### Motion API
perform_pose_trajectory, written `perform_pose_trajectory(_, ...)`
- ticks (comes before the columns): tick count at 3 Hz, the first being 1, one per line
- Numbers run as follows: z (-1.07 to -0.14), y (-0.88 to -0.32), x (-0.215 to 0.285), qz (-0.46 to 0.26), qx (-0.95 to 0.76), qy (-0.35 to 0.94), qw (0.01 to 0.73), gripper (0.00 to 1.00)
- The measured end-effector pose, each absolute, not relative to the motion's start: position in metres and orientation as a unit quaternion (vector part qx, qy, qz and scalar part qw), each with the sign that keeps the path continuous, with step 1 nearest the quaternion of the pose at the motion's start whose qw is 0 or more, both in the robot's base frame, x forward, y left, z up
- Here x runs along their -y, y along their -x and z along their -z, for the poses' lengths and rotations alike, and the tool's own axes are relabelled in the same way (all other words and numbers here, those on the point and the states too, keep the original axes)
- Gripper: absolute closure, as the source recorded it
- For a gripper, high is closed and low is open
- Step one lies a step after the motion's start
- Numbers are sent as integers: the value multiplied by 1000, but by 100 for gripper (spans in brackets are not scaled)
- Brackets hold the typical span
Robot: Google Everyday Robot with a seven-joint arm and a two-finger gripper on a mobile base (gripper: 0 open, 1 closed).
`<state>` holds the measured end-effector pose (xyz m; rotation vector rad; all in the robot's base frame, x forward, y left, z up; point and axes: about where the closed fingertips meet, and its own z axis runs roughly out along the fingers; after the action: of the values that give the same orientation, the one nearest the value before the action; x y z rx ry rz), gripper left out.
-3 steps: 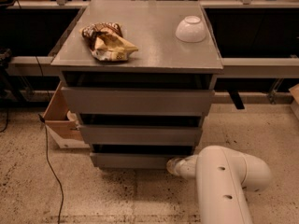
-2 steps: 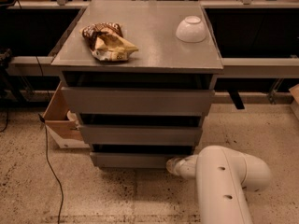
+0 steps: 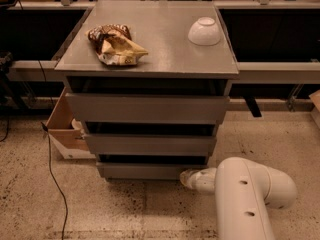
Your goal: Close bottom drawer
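Note:
The grey cabinet (image 3: 150, 39) has three drawer fronts. The bottom drawer (image 3: 142, 170) is the slimmest front, lowest, near the floor, with a dark gap above it. The middle drawer (image 3: 150, 145) and the taller top drawer (image 3: 147, 108) sit above. My white arm (image 3: 247, 194) reaches in from the lower right, low over the floor. The gripper (image 3: 186, 178) is at the bottom drawer's right end, against or just in front of its front.
A crumpled snack bag (image 3: 116, 45) and an upturned white bowl (image 3: 204, 31) lie on the cabinet top. An open cardboard box (image 3: 67, 129) stands on the floor left of the cabinet. A black cable (image 3: 52, 179) trails over the speckled floor at left.
The arm and gripper have barely shifted. The drawer fronts look the same.

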<state>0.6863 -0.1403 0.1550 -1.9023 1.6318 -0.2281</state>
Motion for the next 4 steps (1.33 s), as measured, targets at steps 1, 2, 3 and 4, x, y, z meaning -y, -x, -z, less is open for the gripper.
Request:
perform_pose_trajectory(1,-152,-648,155,58,-643,719,258,100)
perform_pose_trajectory(2,-166,-612,176,33,-672,707,218,100)
perform_pose_trajectory(3,-216,-586,203,26,-697,683,217,100)
perform_pose_trajectory(4,-288,-564,217,33,-705,668,236,100)
